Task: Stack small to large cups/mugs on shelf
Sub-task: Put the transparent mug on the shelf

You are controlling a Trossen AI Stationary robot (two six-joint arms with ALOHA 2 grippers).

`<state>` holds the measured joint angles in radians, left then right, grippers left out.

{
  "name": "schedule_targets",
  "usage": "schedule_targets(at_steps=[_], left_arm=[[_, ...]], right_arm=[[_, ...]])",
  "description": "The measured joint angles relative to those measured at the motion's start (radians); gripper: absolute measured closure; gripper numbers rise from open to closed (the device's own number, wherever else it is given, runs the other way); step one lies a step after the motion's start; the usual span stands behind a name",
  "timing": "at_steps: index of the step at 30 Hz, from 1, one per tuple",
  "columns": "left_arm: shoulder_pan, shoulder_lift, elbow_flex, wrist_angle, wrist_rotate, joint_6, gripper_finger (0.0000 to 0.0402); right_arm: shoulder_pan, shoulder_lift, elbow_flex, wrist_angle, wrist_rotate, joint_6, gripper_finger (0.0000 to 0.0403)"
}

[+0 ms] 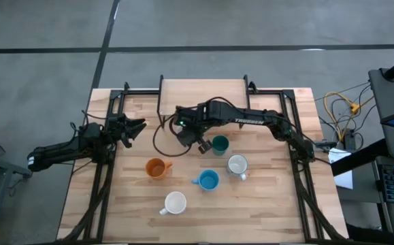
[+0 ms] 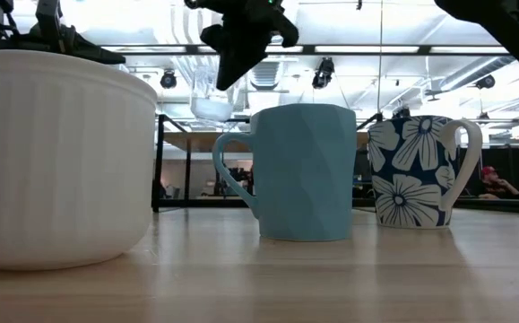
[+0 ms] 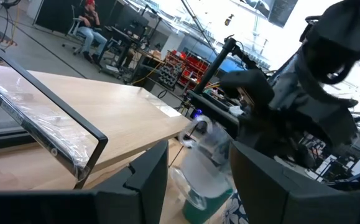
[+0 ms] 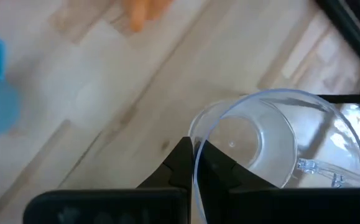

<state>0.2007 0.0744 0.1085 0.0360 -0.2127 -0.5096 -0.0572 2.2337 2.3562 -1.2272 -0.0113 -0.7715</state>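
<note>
Five mugs on the table (image 1: 265,204); glass cup (image 4: 273,140) up in the air near the shelf (image 1: 200,92), right gripper (image 4: 195,165) pinching its rim. Left gripper (image 1: 139,127) parked at left edge, part open and empty.

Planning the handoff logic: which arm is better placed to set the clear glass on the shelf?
Right. Its tool is shut on the clear glass, lifted off the table beside the shelf. The left tool waits at the table's left edge, holding nothing.

Overhead looks down; low camera, level, shares the blue mug (image 1: 208,180), probably
</note>
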Motion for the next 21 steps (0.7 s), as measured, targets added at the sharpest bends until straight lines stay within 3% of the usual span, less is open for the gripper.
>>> schedule_targets(at_steps=[21], left_arm=[[0.000,0.000,0.000,0.000,0.014,-0.007,0.0244]], right_arm=[[-0.056,-0.092,0.000,0.101,0.036,0.001,0.0395]])
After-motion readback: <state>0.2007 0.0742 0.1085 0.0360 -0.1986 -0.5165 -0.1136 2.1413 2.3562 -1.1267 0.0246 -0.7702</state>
